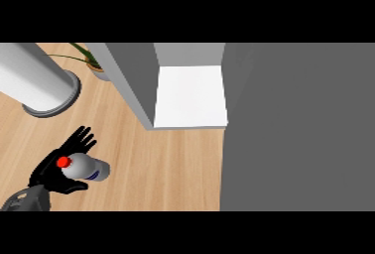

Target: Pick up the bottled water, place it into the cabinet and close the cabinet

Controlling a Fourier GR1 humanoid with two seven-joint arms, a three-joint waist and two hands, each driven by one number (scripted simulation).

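The water bottle point(89, 168), clear with a red cap, stands on the wooden counter point(168, 168) at the lower left. My left hand point(53, 171) is against its left side. The fingers point(79, 140) are straight and spread past the bottle, and the thumb point(73, 186) reaches under its near side. The cabinet point(189, 94) is open at the upper middle and shows a white inner floor. Its grey door point(132, 84) stands open on the right side. My right hand is out of view.
A tall grey cylinder point(36, 84) stands on a round base at the upper left. A potted plant point(93, 63) sits behind it, next to the cabinet's left wall. The large grey door point(300, 129) fills the right side of the view.
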